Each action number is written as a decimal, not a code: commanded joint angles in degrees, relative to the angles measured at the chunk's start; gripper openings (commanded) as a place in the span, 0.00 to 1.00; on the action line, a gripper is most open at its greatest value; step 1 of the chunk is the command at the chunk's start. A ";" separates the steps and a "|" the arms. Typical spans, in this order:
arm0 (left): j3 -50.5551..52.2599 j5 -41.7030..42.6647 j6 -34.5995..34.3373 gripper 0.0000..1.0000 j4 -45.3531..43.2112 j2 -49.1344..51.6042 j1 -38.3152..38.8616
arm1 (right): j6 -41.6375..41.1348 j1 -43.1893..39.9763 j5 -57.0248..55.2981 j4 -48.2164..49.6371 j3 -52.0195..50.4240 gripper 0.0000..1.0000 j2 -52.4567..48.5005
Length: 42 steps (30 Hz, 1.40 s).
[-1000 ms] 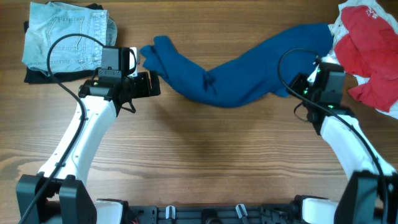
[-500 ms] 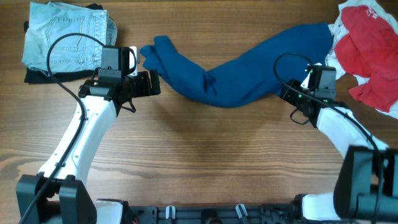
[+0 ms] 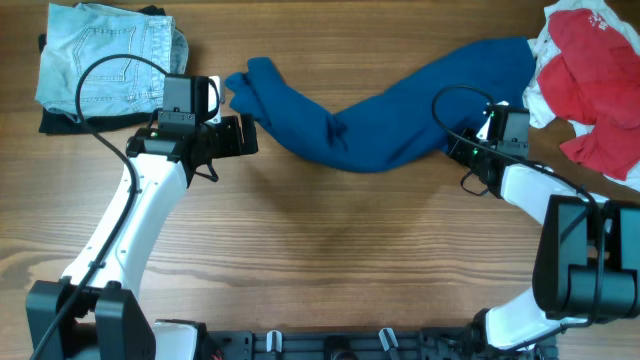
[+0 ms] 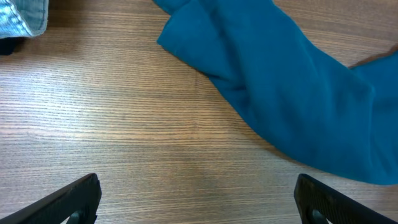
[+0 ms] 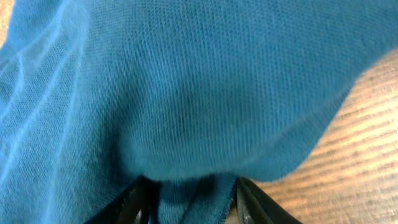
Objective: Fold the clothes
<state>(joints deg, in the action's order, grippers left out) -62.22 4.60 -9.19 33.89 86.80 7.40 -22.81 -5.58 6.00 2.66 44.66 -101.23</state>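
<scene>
**Desk:** Where does the shirt (image 3: 380,105) lie?

**Operator:** Bunched in a long rope across the worktop (image 3: 330,240). One end is just beside my left tool (image 3: 243,135), and the other is near the red pile (image 3: 595,70).

**Desk:** What could go wrong?

**Operator:** Soft cloth slips. If my bite is thin, the fold may slide out once I pull. I may also lift one layer only, so the shirt comes up twisted and no clean fold follows. A drag to the right could catch the red pile.

**Desk:** And the tools?

**Operator:** The left tool gapes fully wide over bare wood, touching nothing. The right tool (image 5: 193,200) stands about half open with a tuck of blue cloth between its fingers (image 5: 140,200). Whether it pinches firmly, I cannot tell.
</scene>
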 commanded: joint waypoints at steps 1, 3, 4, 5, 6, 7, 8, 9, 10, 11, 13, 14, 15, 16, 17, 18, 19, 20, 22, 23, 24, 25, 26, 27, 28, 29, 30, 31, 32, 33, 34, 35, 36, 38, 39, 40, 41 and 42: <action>-1.22 0.87 -0.50 1.00 -0.02 0.55 0.22 | 0.11 -0.07 0.50 -0.33 -0.52 0.39 -5.22; -1.22 0.87 -0.50 1.00 0.00 0.55 0.22 | 0.37 -0.07 0.50 0.61 -0.52 0.23 -5.40; -1.22 0.87 -0.50 1.00 0.00 0.55 0.22 | 0.52 -0.07 0.50 1.18 -0.50 0.13 -5.35; -1.22 0.85 -0.50 1.00 0.00 0.55 0.22 | 0.57 -0.07 0.52 1.40 -0.50 0.06 -5.27; -1.22 0.76 -0.50 1.00 0.00 0.55 0.22 | 0.57 -0.07 0.50 1.51 -0.39 0.04 -5.22; -1.22 0.50 -0.50 1.00 0.00 0.55 0.22 | 0.57 -0.07 0.55 1.40 -0.31 0.04 -4.96; -1.22 0.35 -0.50 1.00 0.02 0.55 0.22 | 0.59 -0.07 0.55 1.14 -0.31 0.04 -4.48; -1.22 0.26 -0.50 1.00 0.04 0.55 0.22 | 0.63 -0.07 0.55 0.72 -0.31 0.04 -3.82; -1.22 0.26 -0.50 1.00 0.04 0.55 0.22 | 0.96 -0.07 0.79 0.26 -0.31 0.04 -2.93; -1.22 0.26 -0.50 1.00 0.04 0.55 0.22 | 1.77 -0.07 1.22 -0.28 -0.31 0.04 -1.64; -1.22 0.24 -0.48 1.00 0.00 0.55 0.22 | 2.21 -0.07 2.05 -1.75 -0.07 0.04 1.29; -1.22 0.22 -0.48 1.00 0.00 0.55 0.22 | 3.08 -0.07 3.17 -3.06 0.37 0.04 3.28; -1.22 0.20 -0.46 1.00 0.00 0.55 0.22 | 3.78 -0.07 4.79 -5.35 1.38 0.04 6.10; -1.22 -0.02 -0.46 1.00 0.00 0.55 0.22 | 3.78 -0.07 5.75 -7.65 2.64 0.04 8.46; -1.22 -0.20 -0.48 1.00 0.00 0.55 0.22 | 3.85 -0.07 6.19 -9.68 3.91 0.05 10.36; -1.22 -0.42 -0.48 1.00 0.02 0.55 0.22 | 4.02 -0.07 6.16 -13.18 6.47 0.04 13.27; -1.22 -0.44 -0.46 1.00 0.02 0.55 0.22 | 4.46 -0.07 6.19 -16.87 9.55 0.04 16.02; -1.22 -0.59 -0.48 1.00 0.02 0.55 0.22 | 4.81 -0.04 6.14 -19.89 12.28 0.04 18.01; -1.22 -0.61 -0.48 1.00 0.04 0.55 0.22 | 6.01 -0.07 6.19 -25.62 18.10 0.04 21.00; -1.22 -0.61 -0.48 1.00 0.04 0.55 0.22 | 6.40 -0.04 6.12 -28.55 21.03 0.04 22.12; -1.22 -0.61 -0.46 1.00 0.11 0.55 0.22 | 6.71 -0.04 6.12 -31.34 23.98 0.04 22.88; -1.22 -0.61 -0.48 1.00 0.17 0.55 0.22 | 6.78 -0.04 6.19 -33.97 26.67 0.04 23.41; -1.22 -0.61 -0.46 1.00 0.22 0.55 0.20 | 6.75 -0.04 6.19 -36.63 29.35 0.04 23.76; -1.22 -0.63 -0.48 1.00 0.22 0.55 0.20 | 6.78 -0.04 6.19 -39.23 32.02 0.04 23.80; -1.22 -0.68 -0.46 1.00 0.22 0.52 0.20 | 6.84 -0.04 6.40 -41.20 33.97 0.04 23.80; -1.22 -0.90 -0.46 1.00 0.24 0.52 0.20 | 7.28 -0.04 7.23 -43.25 36.15 0.04 23.80; -1.22 -1.29 -0.46 1.00 0.28 0.52 0.20 | 7.69 -0.02 8.39 -45.13 37.97 0.04 23.80; -1.22 -1.70 -0.46 1.00 0.46 0.48 0.22 | 7.82 -0.02 9.81 -47.54 40.17 0.04 23.80; -1.25 -1.81 -0.24 1.00 0.70 0.28 0.20 | 7.85 0.00 10.67 -49.59 42.01 0.04 23.80; -1.25 -1.92 -0.24 1.00 0.98 0.13 0.22 | 7.85 0.00 11.19 -50.95 43.25 0.04 23.80; -1.25 -1.95 -0.24 1.00 1.57 -0.39 0.20 | 7.91 0.00 11.96 -52.83 45.22 0.04 23.85; -1.22 -1.92 -0.24 1.00 1.86 -0.70 0.22 | 8.04 0.00 12.09 -53.75 46.36 0.04 23.85; -1.25 -1.90 -0.24 1.00 2.29 -1.25 0.22 | 8.48 0.00 12.11 -54.53 47.63 0.04 23.85; -1.25 -1.81 -0.04 1.00 2.99 -2.45 0.24 | 8.87 0.00 12.15 -54.77 49.22 0.04 23.85; -1.25 -1.84 -0.02 1.00 3.30 -3.04 0.28 | 8.90 0.00 12.41 -54.69 49.44 0.04 23.85; -1.22 -1.84 0.02 1.00 3.56 -3.69 0.39 | 8.85 0.00 13.33 -54.16 49.53 0.04 23.82; -1.22 -1.62 0.76 1.00 3.78 -4.35 0.52 | 8.79 0.00 14.95 -53.13 49.53 0.04 23.82; -1.25 -1.42 1.75 1.00 3.93 -4.96 0.76 | 8.68 0.00 16.96 -51.63 49.57 0.04 23.82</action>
<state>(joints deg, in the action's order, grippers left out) -62.24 3.25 -9.13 37.43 85.58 7.44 -15.07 -5.56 17.37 -51.57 92.38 -77.45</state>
